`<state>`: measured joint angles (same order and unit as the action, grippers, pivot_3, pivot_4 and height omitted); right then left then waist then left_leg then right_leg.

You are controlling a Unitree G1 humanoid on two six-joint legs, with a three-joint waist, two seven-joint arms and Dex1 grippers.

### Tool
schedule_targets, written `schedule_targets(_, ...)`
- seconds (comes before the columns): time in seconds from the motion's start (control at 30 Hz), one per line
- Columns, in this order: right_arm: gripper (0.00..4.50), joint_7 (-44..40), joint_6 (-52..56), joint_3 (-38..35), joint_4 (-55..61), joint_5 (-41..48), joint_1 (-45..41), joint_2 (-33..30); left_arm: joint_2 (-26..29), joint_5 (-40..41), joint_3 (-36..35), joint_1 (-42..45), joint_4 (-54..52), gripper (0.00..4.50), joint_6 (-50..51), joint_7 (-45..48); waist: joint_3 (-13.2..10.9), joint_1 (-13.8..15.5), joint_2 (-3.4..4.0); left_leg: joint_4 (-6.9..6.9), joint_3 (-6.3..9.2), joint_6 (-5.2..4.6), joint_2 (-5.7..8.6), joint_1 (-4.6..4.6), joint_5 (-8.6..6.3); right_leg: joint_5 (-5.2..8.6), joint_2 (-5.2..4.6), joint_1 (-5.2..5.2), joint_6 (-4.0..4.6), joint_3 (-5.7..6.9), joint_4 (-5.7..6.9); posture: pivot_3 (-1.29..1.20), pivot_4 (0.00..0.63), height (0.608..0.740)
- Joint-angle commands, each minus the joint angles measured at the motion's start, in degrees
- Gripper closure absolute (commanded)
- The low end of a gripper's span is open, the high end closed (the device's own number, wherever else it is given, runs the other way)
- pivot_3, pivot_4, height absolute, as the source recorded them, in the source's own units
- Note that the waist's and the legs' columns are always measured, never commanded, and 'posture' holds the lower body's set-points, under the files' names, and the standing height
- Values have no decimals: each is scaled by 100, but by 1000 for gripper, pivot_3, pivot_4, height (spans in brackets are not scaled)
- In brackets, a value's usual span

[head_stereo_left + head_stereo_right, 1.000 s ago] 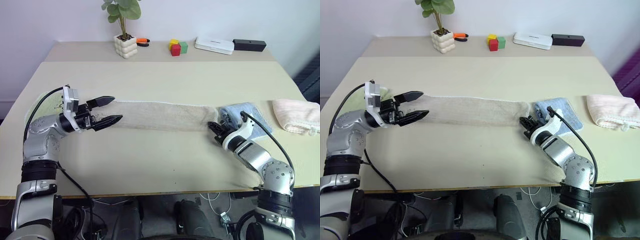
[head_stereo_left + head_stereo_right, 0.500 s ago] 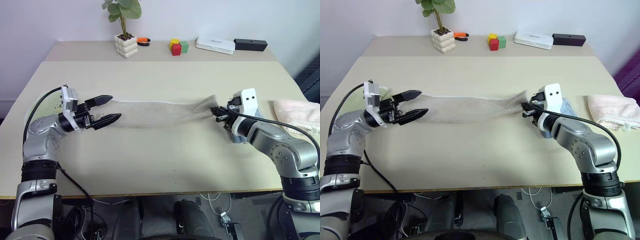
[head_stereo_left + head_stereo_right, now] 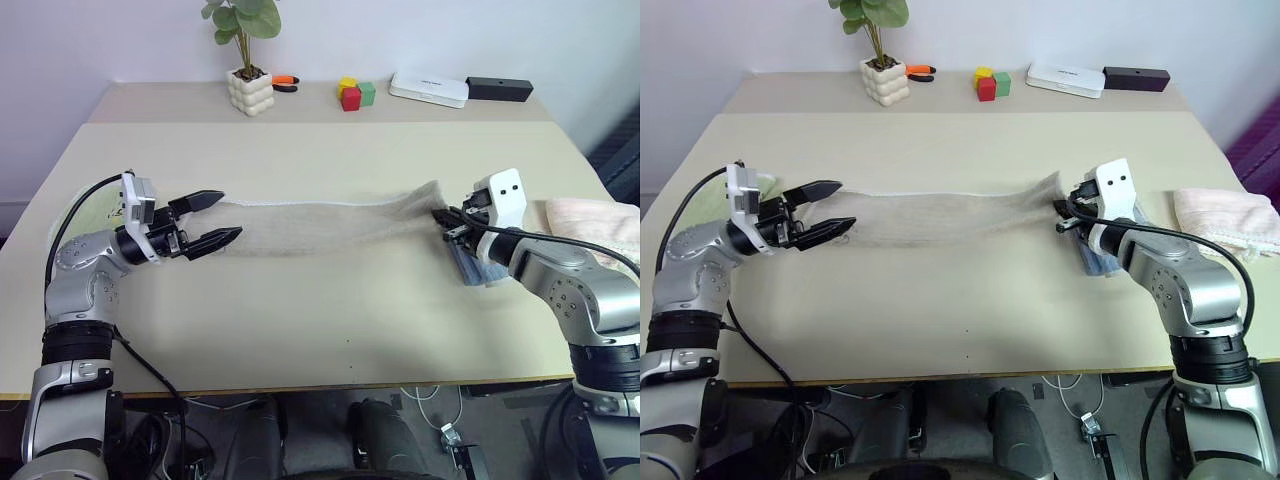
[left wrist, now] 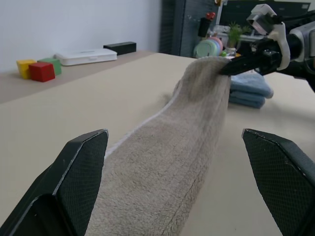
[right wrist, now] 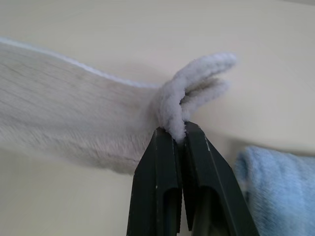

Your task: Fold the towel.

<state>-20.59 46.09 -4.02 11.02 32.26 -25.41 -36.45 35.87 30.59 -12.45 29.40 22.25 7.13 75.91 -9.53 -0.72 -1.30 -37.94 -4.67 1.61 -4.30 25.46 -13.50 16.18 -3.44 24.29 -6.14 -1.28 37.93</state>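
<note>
The beige towel lies as a long strip across the middle of the table, white edging along its far side. My right gripper is shut on the towel's right end and holds it lifted off the table. My left gripper stands open at the towel's left end, one finger on each side of the strip, a little above the cloth.
A folded light blue towel lies under my right hand, and a pink towel sits at the right edge. A pale green cloth lies behind my left arm. A potted plant, coloured blocks and boxes stand on the far shelf.
My right gripper has risen and rolled over, lifting the towel's right end off the table and a little rightward. The left gripper has stayed put, still open.
</note>
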Motion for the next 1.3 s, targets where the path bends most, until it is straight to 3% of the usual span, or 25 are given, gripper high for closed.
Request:
schedule_targets(0.03, 4471, 78, 27, 178, 322, -115, -398, 298, 51, 88, -120, 54, -159, 0, -9, -25, 0, -2, 1, 0, 0, 0, -1, 0, 0, 0, 1, 1, 0, 0, 1, 0, 150, 735)
schedule_targets(0.43, 4471, -212, 50, 978, 167, -509, -1140, 1244, 474, 143, -257, -179, -155, 0, 286, 176, 0, 8, 1, 0, -1, 0, -2, 1, 0, 0, 0, 2, 1, 1, 2, 0, 150, 735)
schedule_targets(0.73, 4471, -422, -128, 1605, -444, -908, -1298, 1989, 362, 130, -278, -376, -471, 0, 294, -59, 0, 8, 0, -2, -5, 0, -3, 2, 0, 0, -2, 3, 1, 1, 5, 0, 150, 735)
schedule_targets(0.93, 4471, -603, -321, 2232, -605, -1523, -1266, 2036, 347, 157, -289, -527, -685, 0, 398, -166, 0, -6, 1, 0, -5, 0, -6, 2, 0, 0, 1, 6, 1, 1, 6, 0, 150, 735)
schedule_targets(1.3, 4471, -452, -284, 2142, -725, -1702, -1218, 2674, 343, 138, -285, -539, -723, 0, 420, -229, 0, -4, 1, 0, -6, 1, -7, 1, 0, 0, 2, 6, 1, 2, 6, 0, 150, 735)
